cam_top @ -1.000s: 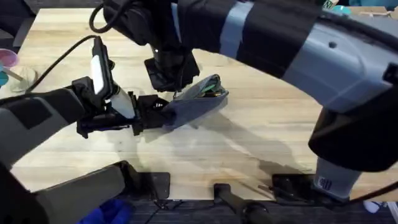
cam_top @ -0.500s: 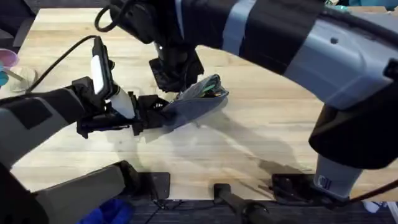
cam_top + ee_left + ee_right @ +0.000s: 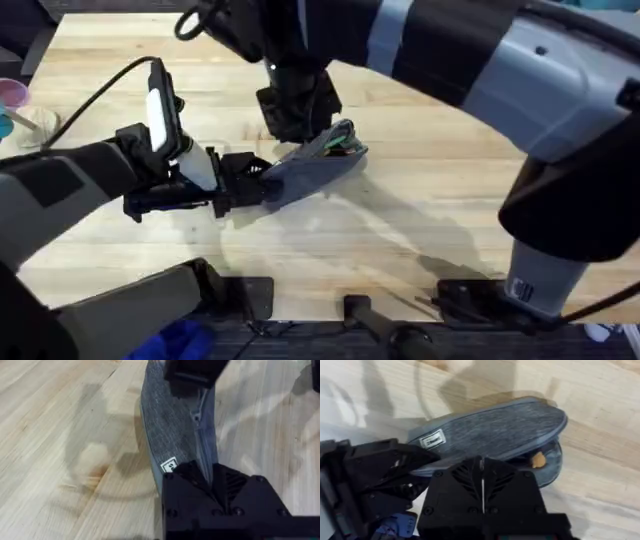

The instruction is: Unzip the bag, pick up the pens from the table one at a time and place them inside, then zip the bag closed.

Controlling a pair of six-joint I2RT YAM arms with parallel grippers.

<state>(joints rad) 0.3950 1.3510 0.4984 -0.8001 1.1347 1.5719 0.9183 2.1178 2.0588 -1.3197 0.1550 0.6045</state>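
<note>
The bag (image 3: 315, 165) lies near the middle of the counter (image 3: 420, 215), its long axis running slantwise from the left arm's side up toward the far right. Its near end is clamped in the left fingers (image 3: 248, 180), which are closed tight on the fabric; in the left wrist view the bag (image 3: 172, 435) runs straight away from those fingers (image 3: 212, 485), a small white label showing just ahead of them. The far end is partly gaping, with something green and a bit of orange visible in the opening (image 3: 345, 140). The right arm reaches across from the lower right and comes down over the bag's upper edge, about midway along it. Its fingers (image 3: 300, 125) are pressed together with no gap, as the right wrist view (image 3: 482, 477) shows, right at the zipper line of the bag (image 3: 500, 427); whether they pinch the zipper pull I cannot tell. An orange speck shows inside the open end (image 3: 538, 460).
</note>
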